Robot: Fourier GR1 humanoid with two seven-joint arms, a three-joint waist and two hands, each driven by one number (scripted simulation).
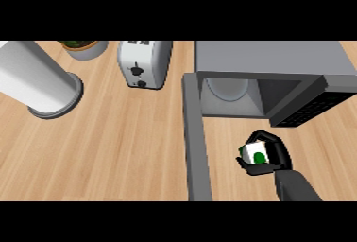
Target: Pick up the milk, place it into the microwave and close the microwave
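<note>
Right hand (267, 153) curls round the milk (254, 152), just beside the open microwave door (196, 142), bare counter (118, 151) stretching leftward; microwave (268, 80) mouth just beyond.

Support surface: light wooden counter (118, 151), grain running near to far. Microwave (279, 61) stands on it just beyond the right hand (268, 158), door (197, 142) swung open and reaching toward the near edge just left of that hand. Toaster (144, 63) sits farther left of the hand, toward the back. Potted plant (85, 48) beyond the toaster at the far edge. White cylinder on a grey base (38, 82) far left.
</note>
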